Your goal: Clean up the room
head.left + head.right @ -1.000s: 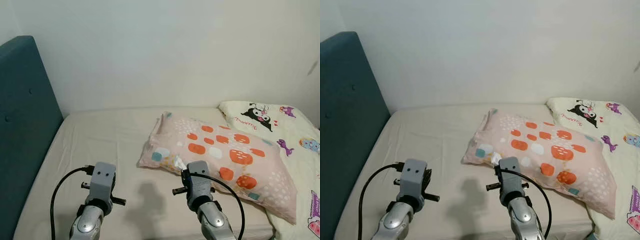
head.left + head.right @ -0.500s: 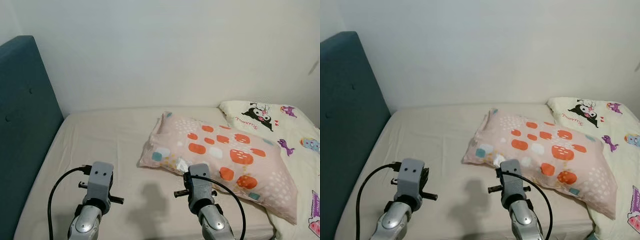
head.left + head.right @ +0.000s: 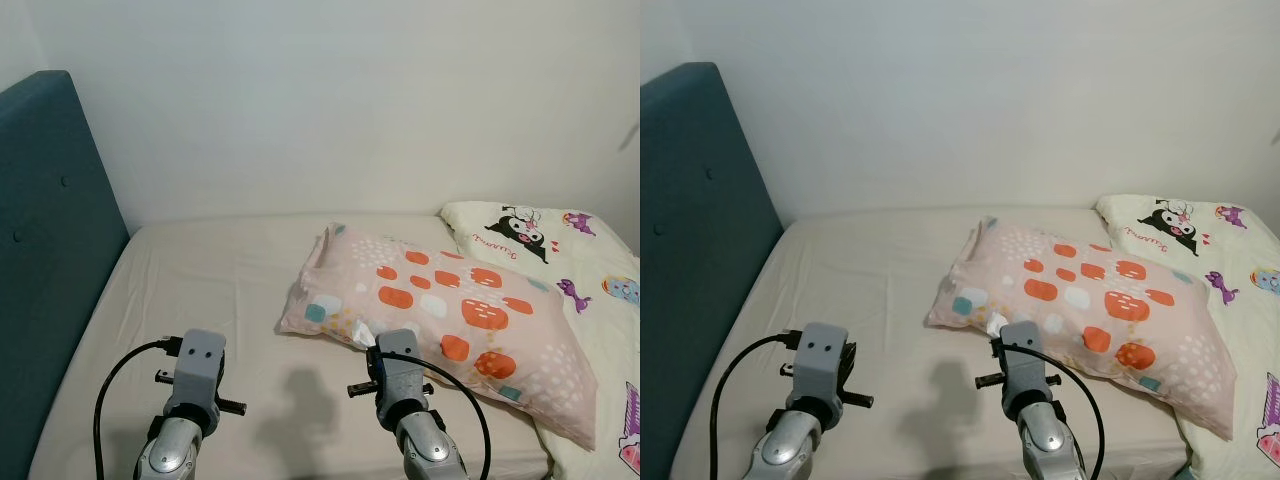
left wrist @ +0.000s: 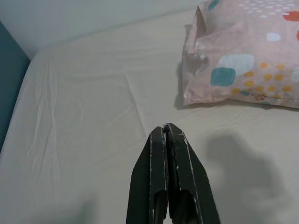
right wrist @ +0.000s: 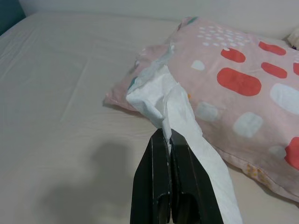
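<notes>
Looking down from the head camera: a bed with a beige fitted sheet sits against a plain white wall, with a dark teal padded headboard on the robot's left. A pink pillow with orange, white and teal patches lies on the right half of the sheet, and a cream cartoon-print blanket lies beyond and beside it at the far right. Both silver arms reach forward low over the near edge. The left gripper hovers above bare sheet, well apart from the pillow. The right gripper is just beside the pillow's near left corner, where a bit of crumpled white tissue sticks up.

Left wrist view: the two black fingers are pressed together with nothing between them; bare sheet below, pillow corner off to one side.

Right wrist view: the black fingers are clamped on the white tissue, which runs from the fingertips up in the air in front of the pillow and also trails back along the fingers. The tissue is clear of the pillow.
</notes>
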`<state>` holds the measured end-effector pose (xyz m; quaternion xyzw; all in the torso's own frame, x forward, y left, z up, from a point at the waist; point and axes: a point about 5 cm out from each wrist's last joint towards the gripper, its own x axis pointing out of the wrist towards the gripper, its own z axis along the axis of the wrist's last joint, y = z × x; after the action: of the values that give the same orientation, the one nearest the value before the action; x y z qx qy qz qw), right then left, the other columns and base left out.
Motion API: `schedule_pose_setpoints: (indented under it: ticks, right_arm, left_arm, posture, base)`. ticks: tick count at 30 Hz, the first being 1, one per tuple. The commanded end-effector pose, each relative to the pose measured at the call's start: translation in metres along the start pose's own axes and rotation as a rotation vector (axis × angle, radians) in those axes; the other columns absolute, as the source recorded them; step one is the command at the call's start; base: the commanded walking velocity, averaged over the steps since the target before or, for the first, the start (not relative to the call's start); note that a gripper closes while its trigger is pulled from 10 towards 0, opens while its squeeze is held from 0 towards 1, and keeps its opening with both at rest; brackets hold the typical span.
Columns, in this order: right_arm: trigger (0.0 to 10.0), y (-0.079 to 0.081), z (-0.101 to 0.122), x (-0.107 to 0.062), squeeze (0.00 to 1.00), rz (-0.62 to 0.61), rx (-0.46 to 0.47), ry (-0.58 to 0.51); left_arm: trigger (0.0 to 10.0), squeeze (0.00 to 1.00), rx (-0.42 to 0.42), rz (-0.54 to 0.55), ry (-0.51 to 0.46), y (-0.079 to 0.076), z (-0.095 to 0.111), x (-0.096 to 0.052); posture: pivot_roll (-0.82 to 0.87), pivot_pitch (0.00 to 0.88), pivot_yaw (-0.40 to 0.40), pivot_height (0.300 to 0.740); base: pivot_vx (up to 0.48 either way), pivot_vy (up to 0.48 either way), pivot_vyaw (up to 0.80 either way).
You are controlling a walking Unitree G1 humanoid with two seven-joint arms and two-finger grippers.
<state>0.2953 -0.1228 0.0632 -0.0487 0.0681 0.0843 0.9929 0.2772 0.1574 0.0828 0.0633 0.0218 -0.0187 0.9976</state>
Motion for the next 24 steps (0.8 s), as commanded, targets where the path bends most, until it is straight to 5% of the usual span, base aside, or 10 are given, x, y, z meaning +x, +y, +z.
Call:
schedule_pose_setpoints:
  ticks: [1,24]
  right_arm:
    - [10.0,0.0001,-0.0066,-0.0018,0.00,-0.002,0.004,0.020]
    - [10.0,0.0007,-0.0068,-0.0025,0.00,0.004,0.018,0.023]
  left_arm:
    - [10.0,0.00,-0.008,-0.014,0.015,-0.0061,-0.0049,-0.0011]
    - [10.0,0.00,-0.035,-0.035,0.017,-0.0082,-0.0039,-0.0017]
  posture:
    - [0.02,0.125,-0.073,0.740]
    - [0.03,0.124,-0.072,0.740]
  base:
    - [0.000,0.000,0.00]
    - [0.000,0.000,0.00]
